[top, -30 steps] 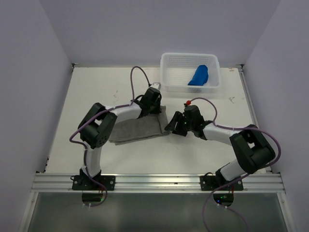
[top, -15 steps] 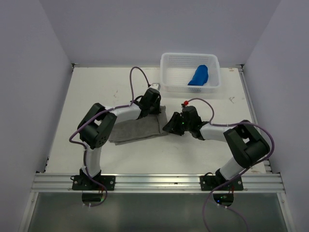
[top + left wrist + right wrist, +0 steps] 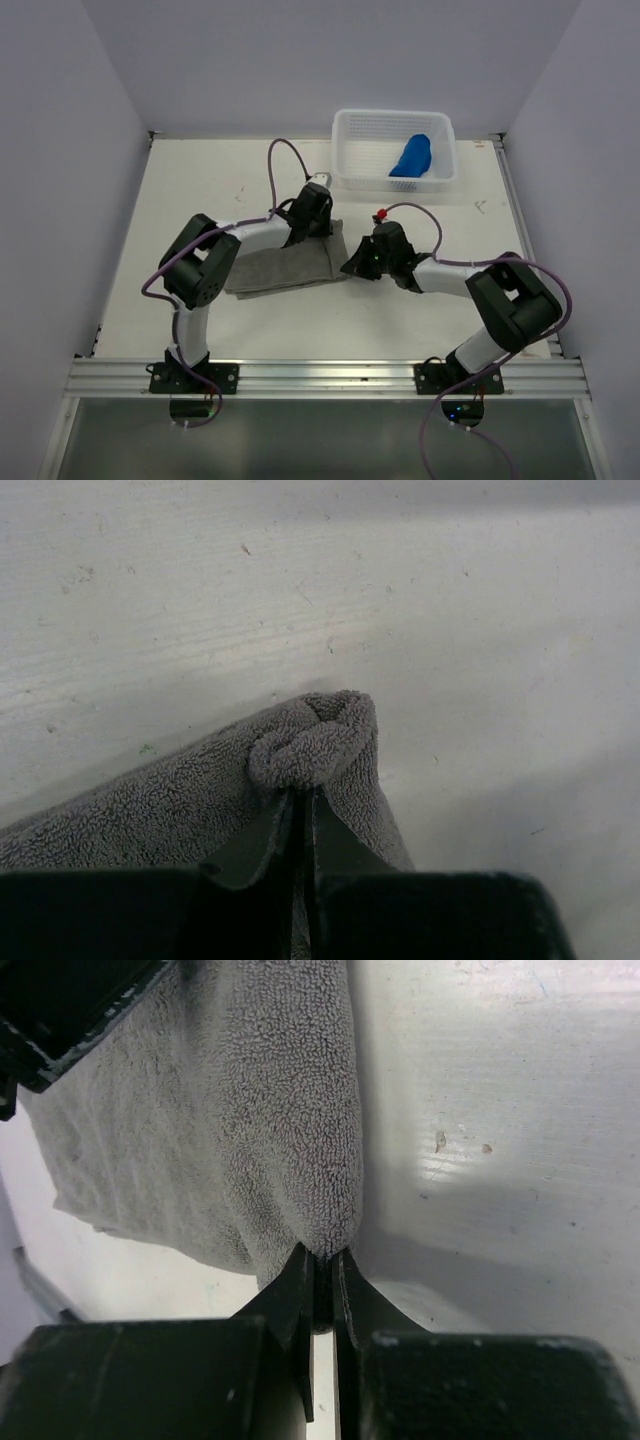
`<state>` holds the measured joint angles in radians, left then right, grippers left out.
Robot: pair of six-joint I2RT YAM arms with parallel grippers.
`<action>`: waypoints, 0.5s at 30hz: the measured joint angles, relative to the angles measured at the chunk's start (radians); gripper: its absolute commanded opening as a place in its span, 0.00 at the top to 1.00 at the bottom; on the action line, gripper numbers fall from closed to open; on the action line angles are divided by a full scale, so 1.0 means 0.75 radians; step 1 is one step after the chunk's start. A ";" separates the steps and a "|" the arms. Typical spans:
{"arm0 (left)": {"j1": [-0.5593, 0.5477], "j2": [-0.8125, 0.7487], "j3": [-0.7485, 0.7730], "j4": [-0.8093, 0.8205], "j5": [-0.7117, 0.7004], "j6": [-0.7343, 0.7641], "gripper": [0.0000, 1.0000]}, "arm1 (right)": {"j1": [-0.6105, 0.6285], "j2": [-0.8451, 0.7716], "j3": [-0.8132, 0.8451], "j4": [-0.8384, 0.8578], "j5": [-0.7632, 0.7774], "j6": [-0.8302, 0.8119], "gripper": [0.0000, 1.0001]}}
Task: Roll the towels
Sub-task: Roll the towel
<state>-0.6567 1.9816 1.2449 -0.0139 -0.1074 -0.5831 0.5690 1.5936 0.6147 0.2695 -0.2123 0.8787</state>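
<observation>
Pinching a bunched corner of the grey towel (image 3: 150, 805) between the two left fingers (image 3: 255, 845), pressed nearly together on the cloth at the tip of the left gripper (image 3: 303, 798). Clamping a second corner of that same towel between the two right fingers (image 3: 290, 1295), closed to a thin slit on the fabric at the tip of the right gripper (image 3: 322, 1272), with the cloth spreading away from them flat on the table (image 3: 200, 190). From above, holding the towel's far right corner with the left gripper and its near right corner with the right one, with the remainder lying as one flattened, folded sheet stretching leftward beneath the left arm. Counting two towels in all: the grey one near the table's middle, and one blue towel (image 3: 411, 157) lying bunched inside the single white basket (image 3: 390, 184) at the far right, well apart from both grippers. Reaching in from the near edge with two arms, one to each corner.
</observation>
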 measured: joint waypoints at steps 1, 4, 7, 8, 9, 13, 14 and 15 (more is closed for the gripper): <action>0.000 -0.003 -0.002 -0.003 0.001 0.000 0.88 | 0.013 -0.020 0.009 -0.035 0.027 -0.025 1.00; 0.001 -0.021 -0.020 -0.007 0.006 -0.001 0.73 | 0.076 -0.061 0.070 -0.169 0.125 -0.110 1.00; 0.004 -0.044 -0.047 -0.015 0.021 -0.008 0.64 | 0.156 -0.082 0.140 -0.307 0.238 -0.192 1.00; 0.005 -0.052 -0.056 -0.017 0.026 -0.010 0.63 | 0.180 -0.090 0.155 -0.346 0.276 -0.212 1.00; 0.006 -0.060 -0.064 -0.024 0.032 -0.011 0.62 | 0.196 -0.097 0.162 -0.375 0.308 -0.226 1.00; 0.009 -0.075 -0.080 -0.041 0.058 -0.014 0.55 | 0.228 -0.128 0.168 -0.480 0.426 -0.273 1.00; 0.009 -0.080 -0.084 -0.045 0.065 -0.015 0.54 | 0.229 -0.135 0.168 -0.508 0.457 -0.283 1.00; 0.009 -0.086 -0.088 -0.051 0.070 -0.016 0.54 | 0.231 -0.145 0.168 -0.532 0.487 -0.295 1.00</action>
<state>-0.6498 1.9171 1.1790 -0.0521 -0.0547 -0.5949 0.7425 1.4845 0.7406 -0.1291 0.1528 0.6575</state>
